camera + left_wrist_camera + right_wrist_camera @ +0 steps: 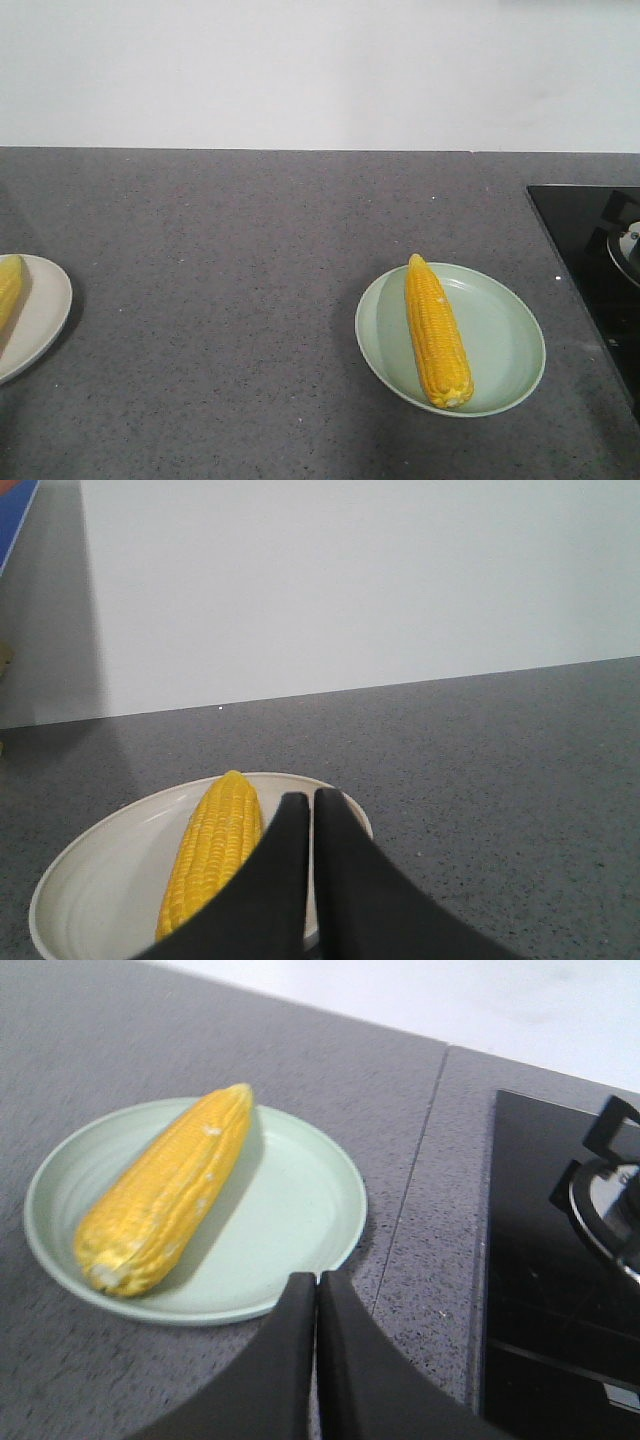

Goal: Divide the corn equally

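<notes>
Yellow corn [165,1192] lies left of right pincer [316,1282].

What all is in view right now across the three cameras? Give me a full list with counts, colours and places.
Corn cob: two visible, bright yellow; one lying on the green plate, one on the white plate at the left edge of the front view.
Green plate: one, pale green, right of centre on the counter, beside the cooktop.
White plate: one, off-white, far left, partly cut off in the front view.
Counter: one, speckled dark grey.
Cooktop: one, glossy black, right edge, with a metal burner.
Wall: white, behind the counter.
Left end effector: black, shut, empty, over the white plate's near edge.
Right end effector: black, shut, empty, by the green plate's near edge.
</notes>
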`<state>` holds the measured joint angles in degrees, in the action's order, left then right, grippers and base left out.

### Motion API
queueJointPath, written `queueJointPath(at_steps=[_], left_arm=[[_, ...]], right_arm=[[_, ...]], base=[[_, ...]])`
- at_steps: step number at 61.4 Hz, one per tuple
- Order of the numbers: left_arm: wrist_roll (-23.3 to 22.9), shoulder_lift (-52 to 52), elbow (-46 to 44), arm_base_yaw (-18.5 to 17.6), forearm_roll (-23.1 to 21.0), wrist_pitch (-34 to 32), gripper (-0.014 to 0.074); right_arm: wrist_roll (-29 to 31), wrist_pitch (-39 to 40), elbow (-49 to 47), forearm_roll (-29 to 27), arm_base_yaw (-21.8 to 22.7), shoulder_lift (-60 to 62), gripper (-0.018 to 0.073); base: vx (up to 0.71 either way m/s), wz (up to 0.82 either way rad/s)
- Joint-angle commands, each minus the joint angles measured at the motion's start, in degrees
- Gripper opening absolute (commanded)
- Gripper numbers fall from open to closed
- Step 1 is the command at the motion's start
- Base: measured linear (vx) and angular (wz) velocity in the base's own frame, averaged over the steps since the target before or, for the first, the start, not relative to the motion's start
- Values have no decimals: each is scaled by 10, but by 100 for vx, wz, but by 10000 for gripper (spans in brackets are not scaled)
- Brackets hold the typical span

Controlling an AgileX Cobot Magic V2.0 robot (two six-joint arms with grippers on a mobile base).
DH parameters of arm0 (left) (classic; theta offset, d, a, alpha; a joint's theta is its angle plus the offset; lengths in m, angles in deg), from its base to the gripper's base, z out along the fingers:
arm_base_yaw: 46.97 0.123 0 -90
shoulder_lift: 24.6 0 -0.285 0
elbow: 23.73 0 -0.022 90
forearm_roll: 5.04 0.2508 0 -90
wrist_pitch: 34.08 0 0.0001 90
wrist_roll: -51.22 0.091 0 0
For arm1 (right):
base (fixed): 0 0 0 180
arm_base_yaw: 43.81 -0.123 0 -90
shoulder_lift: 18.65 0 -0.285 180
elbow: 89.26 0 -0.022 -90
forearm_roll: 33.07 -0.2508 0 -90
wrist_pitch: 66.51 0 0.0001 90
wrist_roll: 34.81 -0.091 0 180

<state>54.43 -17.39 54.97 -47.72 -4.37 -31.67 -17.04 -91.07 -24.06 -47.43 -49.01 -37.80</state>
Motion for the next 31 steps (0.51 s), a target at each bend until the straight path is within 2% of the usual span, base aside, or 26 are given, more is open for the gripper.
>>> queueJointPath(at_steps=[1, 19, 25, 31], left_arm=[[-7, -9, -1, 1, -1, -42, -7], [-7, -9, -1, 1, -1, -42, -7], [-7, -9, -1, 1, -1, -42, -7], [-7, -9, -1, 1, -1, -42, -7]], right_arm=[[-80, 111, 40, 33, 0, 36, -4], [-306, 220, 138, 224, 2, 117, -4], [-357, 232, 142, 267, 9, 123, -4], [-371, 246, 142, 284, 24, 123, -4]], base=[[0, 0], [0, 0], [0, 0], [0, 0]])
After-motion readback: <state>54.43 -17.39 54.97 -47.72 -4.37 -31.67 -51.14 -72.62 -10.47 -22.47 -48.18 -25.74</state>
